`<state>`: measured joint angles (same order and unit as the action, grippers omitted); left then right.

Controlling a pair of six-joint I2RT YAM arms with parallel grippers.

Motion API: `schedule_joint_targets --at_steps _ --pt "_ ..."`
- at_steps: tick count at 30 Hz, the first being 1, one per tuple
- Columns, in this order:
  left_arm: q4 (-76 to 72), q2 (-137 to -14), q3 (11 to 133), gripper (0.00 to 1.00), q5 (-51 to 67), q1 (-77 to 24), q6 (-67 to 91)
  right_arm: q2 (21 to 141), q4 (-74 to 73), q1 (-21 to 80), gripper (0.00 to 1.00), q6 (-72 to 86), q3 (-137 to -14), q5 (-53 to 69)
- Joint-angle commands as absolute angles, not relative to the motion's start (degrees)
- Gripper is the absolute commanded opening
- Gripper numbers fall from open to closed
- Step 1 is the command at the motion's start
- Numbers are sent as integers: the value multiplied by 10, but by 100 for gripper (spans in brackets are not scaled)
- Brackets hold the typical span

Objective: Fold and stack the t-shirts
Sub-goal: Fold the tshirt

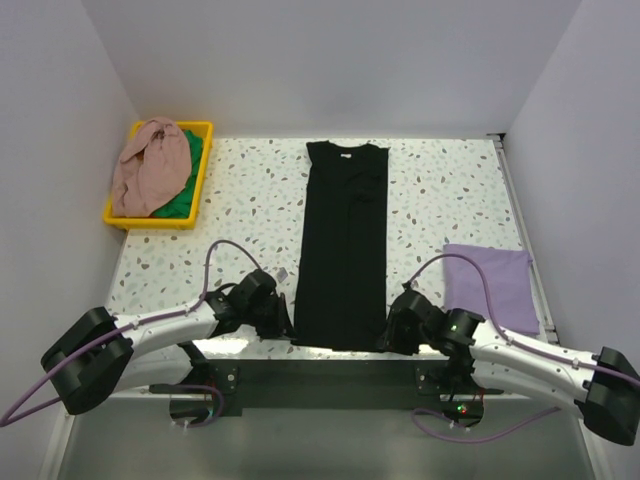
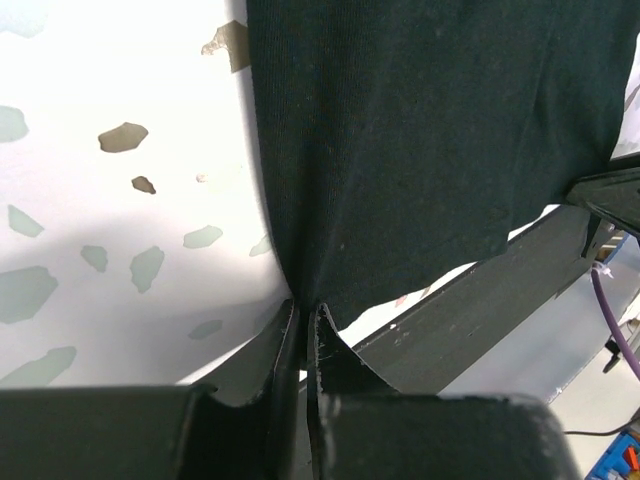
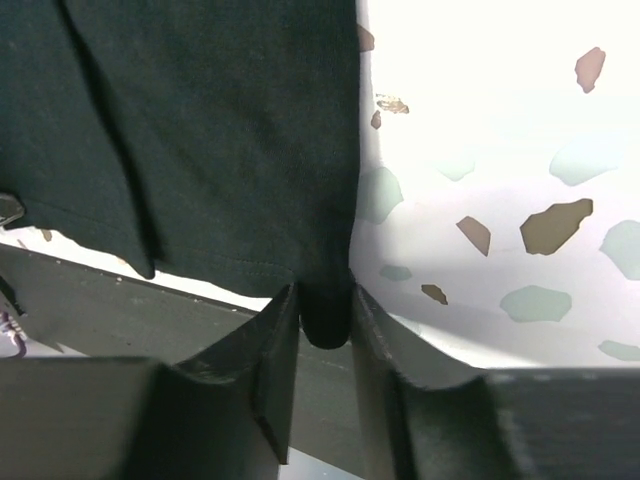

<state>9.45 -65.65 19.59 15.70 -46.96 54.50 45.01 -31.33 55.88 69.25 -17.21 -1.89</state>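
The speckled table (image 1: 250, 190) fills the middle of the top view. A black shirt (image 1: 343, 250) lies flat down its centre, folded into a long strip, collar toward the top and hem at the bottom edge. A yellow bin (image 1: 150, 222) sits at upper left, with a pink garment (image 1: 150, 165) heaped over a green garment (image 1: 185, 200). A folded lilac shirt (image 1: 492, 282) lies at right, apart from the black one. The left gripper (image 2: 305, 308) has its jaws narrowed on the hem's left corner. The right gripper (image 3: 325, 300) is closing on a bulge of the hem's right corner.
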Motion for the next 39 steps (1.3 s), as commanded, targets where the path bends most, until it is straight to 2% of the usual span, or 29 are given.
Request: schedule_joint_targets --at_steps 1,2,5,6,8,14,19,26,31,39 --pt "125 -655 194 0 162 -474 539 476 -349 561 29 676 -162 -41" --pt "126 -655 195 0 163 -474 538 478 -345 561 27 676 -162 -39" --pt "127 -654 204 0 170 -474 534 486 -327 561 15 660 -168 -22" --pt "129 -654 209 0 171 -474 527 487 -330 560 7 654 -173 -20" --pt "150 -649 236 0 166 -474 516 484 -356 561 0 636 -204 -29" --pt "203 -674 352 0 134 -468 482 473 -436 559 0 578 -327 -108" --pt "192 -754 432 0 140 -437 462 587 -441 538 0 516 -452 -155" --pt "150 -869 540 0 142 -362 459 747 -353 356 0 399 -542 -64" --pt "142 -956 623 0 141 -328 454 867 -318 314 0 374 -629 -44" --pt "152 -1068 737 0 157 -282 456 972 -296 238 0 367 -702 -11"
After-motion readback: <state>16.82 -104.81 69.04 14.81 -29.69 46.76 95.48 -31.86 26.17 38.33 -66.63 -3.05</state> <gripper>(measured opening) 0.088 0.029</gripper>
